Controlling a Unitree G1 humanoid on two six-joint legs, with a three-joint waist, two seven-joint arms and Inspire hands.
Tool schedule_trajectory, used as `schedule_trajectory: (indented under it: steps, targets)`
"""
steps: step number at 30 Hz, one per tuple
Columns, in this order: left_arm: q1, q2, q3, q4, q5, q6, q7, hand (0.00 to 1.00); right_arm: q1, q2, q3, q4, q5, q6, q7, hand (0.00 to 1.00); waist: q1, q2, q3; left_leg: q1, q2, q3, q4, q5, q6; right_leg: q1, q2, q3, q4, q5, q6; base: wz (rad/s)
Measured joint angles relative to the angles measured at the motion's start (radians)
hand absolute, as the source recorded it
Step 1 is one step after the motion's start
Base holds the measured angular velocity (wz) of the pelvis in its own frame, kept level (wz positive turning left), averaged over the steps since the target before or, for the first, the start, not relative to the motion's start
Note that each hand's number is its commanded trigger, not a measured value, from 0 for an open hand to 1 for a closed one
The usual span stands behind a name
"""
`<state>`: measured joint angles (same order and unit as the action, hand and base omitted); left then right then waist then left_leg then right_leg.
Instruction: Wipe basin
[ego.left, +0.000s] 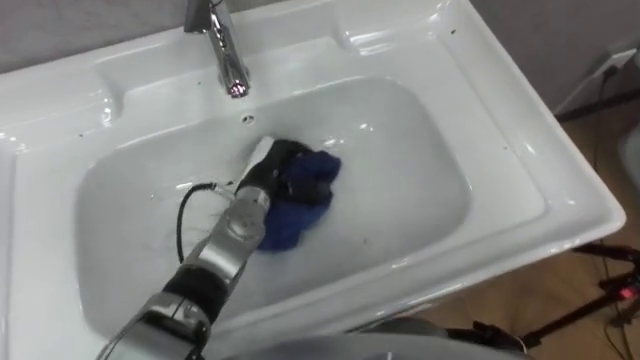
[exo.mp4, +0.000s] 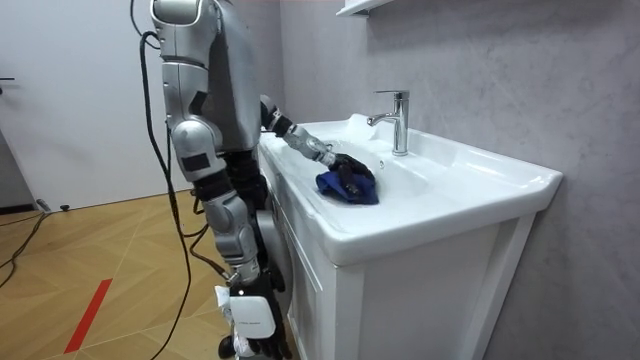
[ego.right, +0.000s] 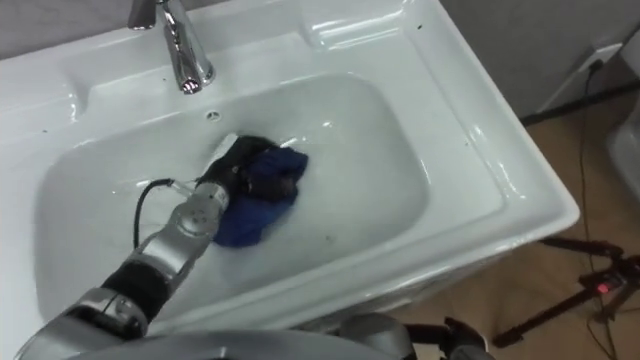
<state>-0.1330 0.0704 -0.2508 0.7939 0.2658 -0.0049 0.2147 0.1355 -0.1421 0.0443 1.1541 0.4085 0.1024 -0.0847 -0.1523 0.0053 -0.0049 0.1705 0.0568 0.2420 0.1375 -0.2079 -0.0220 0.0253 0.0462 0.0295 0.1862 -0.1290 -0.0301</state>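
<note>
Down in the bowl of the white ceramic basin (ego.left: 420, 190), the robot's left hand (ego.left: 283, 172) has its fingers (ego.left: 306, 186) curled into the crumpled blue cloth (ego.left: 286, 222), bunched under them. The broadest bare stretch of bowl lies to the hand's right.

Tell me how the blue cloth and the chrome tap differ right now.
The blue cloth is soft, matt and bunched; the chrome tap is rigid and shiny. The cloth lies down in the bowl of the white ceramic basin, while the tap stands upright on its back rim. The left hand grips the cloth; nothing touches the tap. Both belong to the same basin.
</note>
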Motion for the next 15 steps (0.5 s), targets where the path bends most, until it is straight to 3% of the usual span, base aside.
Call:
schedule_trajectory:
  steps: [2,6,9,15]
  targets:
    - [0.009,0.003,0.063,0.017,0.056,-0.002,0.051,1.0,0.007,0.0,-0.028,0.005,-0.003,0.001,-0.002,0.0,0.021,0.007,-0.0025,0.017,0.002,-0.002,-0.01,0.0,0.0,0.012,0.005,0.012,0.001,-0.001,0.0,-0.05]
    - [0.048,0.046,0.176,0.031,0.183,-0.004,0.136,1.0,0.009,-0.004,-0.079,0.005,-0.022,0.009,0.0,0.0,0.028,0.02,-0.0046,0.044,0.007,-0.009,-0.023,-0.002,-0.001,0.032,0.014,0.013,0.005,0.002,-0.004,-0.02]
    - [0.065,0.073,0.196,0.031,0.279,-0.004,0.167,1.0,0.01,-0.012,-0.107,0.006,-0.042,0.014,0.0,0.0,0.029,0.026,-0.0043,0.046,0.009,-0.014,-0.02,-0.002,-0.002,0.043,0.017,0.012,0.006,0.007,-0.009,-0.03]
    - [0.093,0.073,0.237,0.006,0.4,-0.004,0.176,1.0,0.016,-0.025,-0.116,0.003,-0.049,0.021,0.0,0.0,0.052,0.047,-0.0049,0.049,0.018,-0.023,-0.018,-0.005,-0.008,0.043,0.029,0.022,0.0,0.016,-0.019,-0.1]
